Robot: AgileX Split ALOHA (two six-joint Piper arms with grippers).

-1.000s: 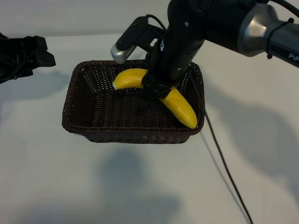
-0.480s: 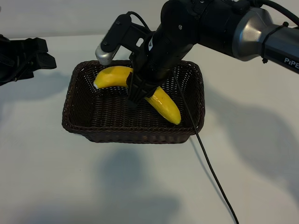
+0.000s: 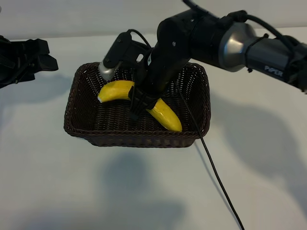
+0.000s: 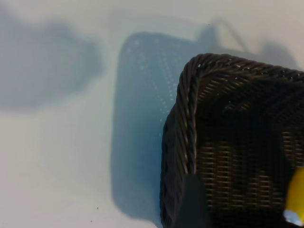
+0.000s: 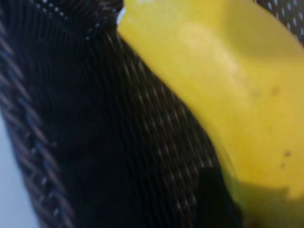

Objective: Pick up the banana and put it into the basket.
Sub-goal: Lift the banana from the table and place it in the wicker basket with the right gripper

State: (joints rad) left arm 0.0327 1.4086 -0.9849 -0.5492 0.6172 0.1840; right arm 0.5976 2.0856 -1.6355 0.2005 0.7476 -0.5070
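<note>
Exterior view: the banana (image 3: 165, 113) is clamped near its middle by the right hand (image 3: 138, 101), inside the basket (image 3: 76, 103). Both ends stick out either side of the hand; the end nearer the camera sits close to the front wall, at or just above the woven floor. Contact with the floor cannot be confirmed from this angle. The banana is judged light, stiff along its length, smooth-skinned and prone to bruising under a hard squeeze. A mid-body hold across the curve, as seen here, is the sensible one: balanced, with little tendency to swing. Nothing else is seen in the basket. The basket is set on the white worktop (image 3: 144, 191). The left hand (image 3: 41, 60) is parked well off to the side of the basket, nothing held, fingers apart.

Left wrist view: one rounded corner of the basket (image 4: 190, 95) is shown, rim braided, sides sloping. A sliver of the banana (image 4: 297, 194) is caught at the frame edge, inside the basket. No other contents are visible in this corner.

Right wrist view: the frame is filled by the banana (image 5: 228, 85) against the dark weave of the basket (image 5: 95, 142). Skin is clean apart from a few small specks. A dark finger (image 5: 213, 199) is probably pressed against the fruit, though the close range blurs it.
</note>
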